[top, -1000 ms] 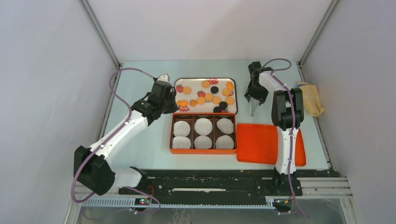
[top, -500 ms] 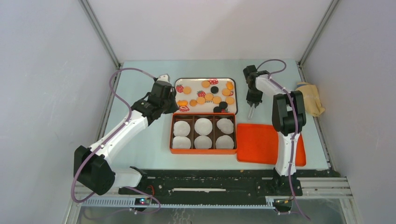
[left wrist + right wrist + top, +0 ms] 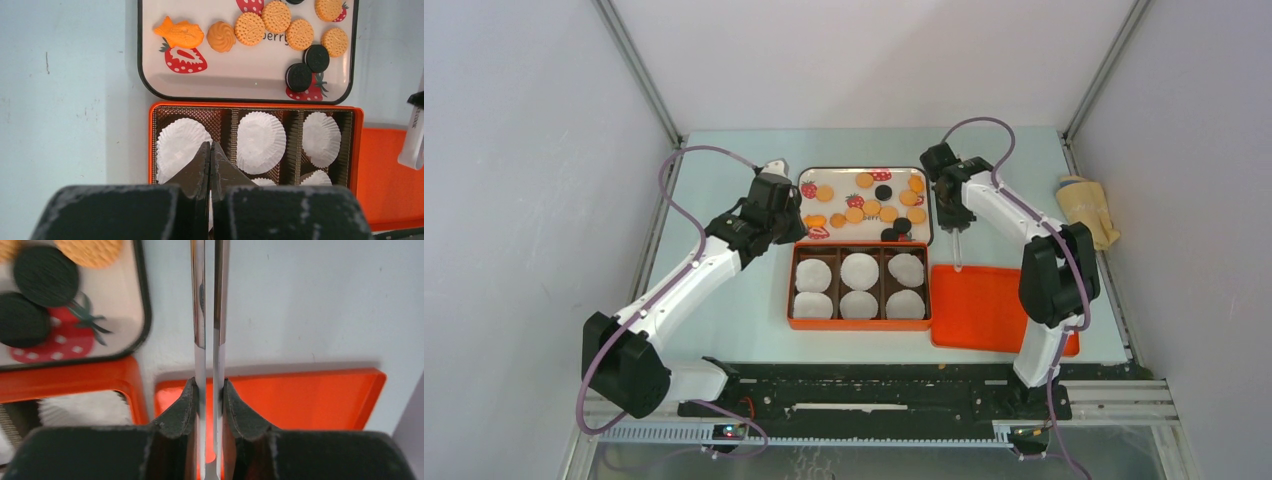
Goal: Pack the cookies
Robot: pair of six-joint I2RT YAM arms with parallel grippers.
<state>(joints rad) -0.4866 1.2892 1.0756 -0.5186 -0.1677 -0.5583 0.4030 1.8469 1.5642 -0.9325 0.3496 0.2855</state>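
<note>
**Surface** [image 3: 744, 310]: pale blue-green.
**Tray** [image 3: 240, 75]: white with a black rim, printed with red, green-leaved strawberries [image 3: 185, 59].
**Cookies** [image 3: 276, 16]: mostly golden-orange, a few black [image 3: 317, 58].
**Box** [image 3: 250, 105]: orange outside, with a brown ribbed liner and white pleated paper cups [image 3: 261, 142].
**Lid** [image 3: 989, 305], right of the box: plain orange.
**Cloth** [image 3: 1087, 208], far right: pale yellow.
**Tongs** [image 3: 199, 315]: silvery metal.
**Arms** [image 3: 684, 285]: white with black joints and purple cables [image 3: 662, 182].
The left hand [image 3: 210, 150] and right hand [image 3: 210, 382] are black.

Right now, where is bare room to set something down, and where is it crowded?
Bare table left of the tray and box, plus the far strip behind the tray. Crowded: cookies cover the tray, paper cups fill the box, right pincer holds tongs between tray and lid.
</note>
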